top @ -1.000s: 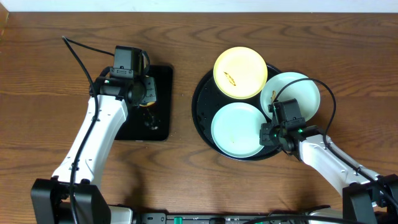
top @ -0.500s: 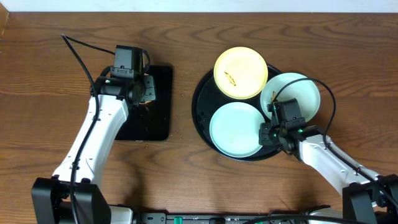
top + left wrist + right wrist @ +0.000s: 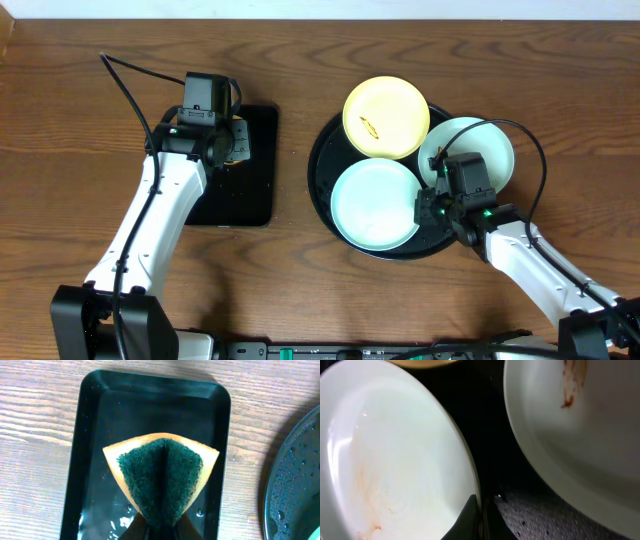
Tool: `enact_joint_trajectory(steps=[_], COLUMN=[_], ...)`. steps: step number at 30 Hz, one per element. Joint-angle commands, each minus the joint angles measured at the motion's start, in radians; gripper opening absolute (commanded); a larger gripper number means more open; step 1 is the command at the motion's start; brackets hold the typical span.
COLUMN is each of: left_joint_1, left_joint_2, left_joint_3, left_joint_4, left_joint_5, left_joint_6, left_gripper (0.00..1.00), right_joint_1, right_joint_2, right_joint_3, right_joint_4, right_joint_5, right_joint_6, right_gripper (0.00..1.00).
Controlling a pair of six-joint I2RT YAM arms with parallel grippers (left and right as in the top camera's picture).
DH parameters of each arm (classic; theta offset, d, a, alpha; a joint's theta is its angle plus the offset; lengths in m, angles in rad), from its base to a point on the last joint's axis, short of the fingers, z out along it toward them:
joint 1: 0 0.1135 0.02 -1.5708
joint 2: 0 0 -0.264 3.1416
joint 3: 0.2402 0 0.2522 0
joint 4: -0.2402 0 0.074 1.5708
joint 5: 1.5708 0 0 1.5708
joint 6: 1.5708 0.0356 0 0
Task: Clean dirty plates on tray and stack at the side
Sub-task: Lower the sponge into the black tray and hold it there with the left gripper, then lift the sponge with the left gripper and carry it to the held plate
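The near mint plate (image 3: 375, 203) lay on the front part of the round tray (image 3: 322, 170), with its right rim pinched between the closed fingers of the right end effector (image 3: 481, 520). That edge grip looked meant to steady or tip the plate for wiping. Faint orange streaks showed on its face in the right wrist view, so it probably needed more cleaning.

Behind it the yellow plate (image 3: 386, 117) sat on the tray's far side, overhanging the rim, with a small brown smear near its centre. The far mint plate (image 3: 480, 150) rested on the right side, also partly off the tray, and carried a reddish smear (image 3: 567, 385). All three plates were on the tray and none was stacked at the side.

Well apart to the left, the left end effector (image 3: 159, 532) was clamped on a sponge (image 3: 162, 477), folded with its green scouring face outward. It hung above the rectangular tray (image 3: 95, 435), whose wet floor suggested a soaking place. The worktop (image 3: 300, 60) between the two trays was bare wood.
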Motion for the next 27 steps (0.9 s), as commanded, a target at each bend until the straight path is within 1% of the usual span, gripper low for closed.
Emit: enact_joint_trajectory(steps=[1,4,14,16,18,19,21,22,23,24,27], left_joint_1=[-0.002,-0.002,-0.002,-0.002,-0.002,-0.003,-0.014,-0.038,-0.056,-0.083,-0.18], left_joint_2=[0.006,0.006,0.053,0.058,0.058,0.058,0.058,0.058,0.058,0.058,0.059], left_joint_3=[-0.018,-0.018,-0.018,-0.018,-0.017,-0.017,-0.017,-0.017,-0.017,-0.017,-0.018], left_joint_4=[-0.013,-0.02,-0.024,-0.02,-0.005,0.008,0.031,0.046,0.051,0.056,0.057], left_joint_5=[0.027,0.036,0.039,0.134,0.282,0.348,0.399,0.465,0.505,0.538,0.544], left_joint_6=[0.017,0.018,0.017,0.017,0.001,-0.039,-0.1,-0.135,-0.147,-0.157,-0.196], left_gripper=[0.07,0.07,0.08,0.08,0.07,0.08,0.07,0.08,0.07,0.08,0.07], right_joint_1=[-0.002,-0.002,-0.002,-0.002,-0.002,-0.002,-0.002,-0.002,-0.002,-0.002,-0.002], right_joint_2=[-0.011,-0.011,-0.011,-0.011,-0.011,-0.011,-0.011,-0.011,-0.011,-0.011,-0.011], right_joint_3=[0.001,0.001,0.0,0.0,0.0,0.0,0.0,0.0,0.0,0.0,0.0], right_joint_4=[0.013,0.016,0.021,0.019,0.019,0.019,0.018,0.013,0.012,0.012,0.012], right_joint_5=[0.011,0.05,0.051,0.051,0.051,0.051,0.051,0.051,0.051,0.051,0.051], right_joint_6=[-0.018,-0.018,-0.018,-0.018,-0.018,-0.018,-0.018,-0.018,-0.018,-0.018,-0.018], right_gripper=[0.01,0.01,0.01,0.01,0.01,0.01,0.01,0.01,0.01,0.01,0.01])
